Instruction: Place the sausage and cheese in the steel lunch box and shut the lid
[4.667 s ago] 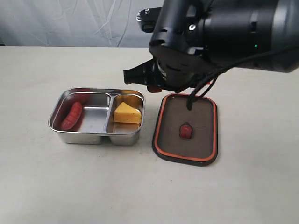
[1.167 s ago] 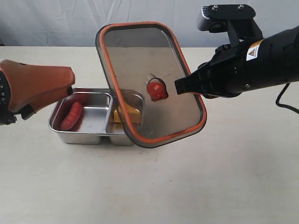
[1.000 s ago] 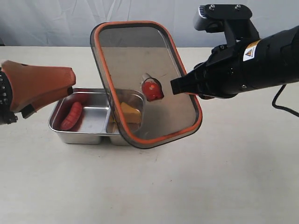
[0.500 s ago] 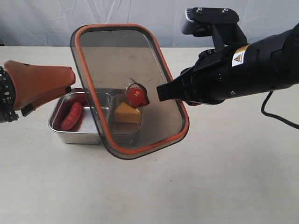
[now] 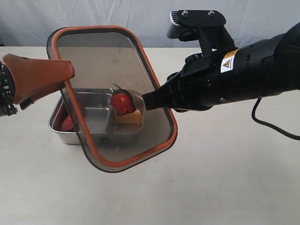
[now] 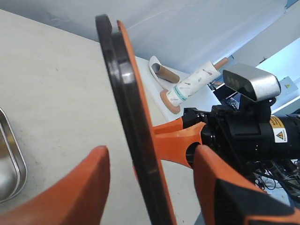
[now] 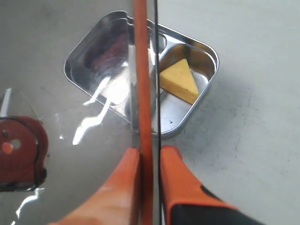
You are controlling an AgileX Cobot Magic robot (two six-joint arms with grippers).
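Note:
My right gripper [image 5: 152,100] [image 7: 146,154] is shut on the rim of the dark translucent lid [image 5: 101,65] [image 7: 70,140] and holds it steeply tilted above the steel lunch box [image 5: 58,133] [image 7: 206,51]. The red valve tab [image 5: 121,102] faces the exterior camera. The yellow cheese [image 5: 130,118] [image 7: 180,79] lies in one compartment. In the other compartment the red sausage [image 5: 65,124] [image 7: 105,54] shows dimly through the lid. My left gripper [image 5: 68,77] [image 6: 150,159] is open, and the lid's far edge [image 6: 124,93] stands between its fingers without touching either.
The beige table [image 5: 211,187] stretches in front and to the right of the box. A black cable [image 5: 272,126] trails from the right arm. A paper roll [image 6: 192,82] stands on a holder far beyond the table.
The right gripper has carried the lid leftward over the box. The lid's far edge has come in between the left gripper's fingers. The left arm has risen and its gripper has opened.

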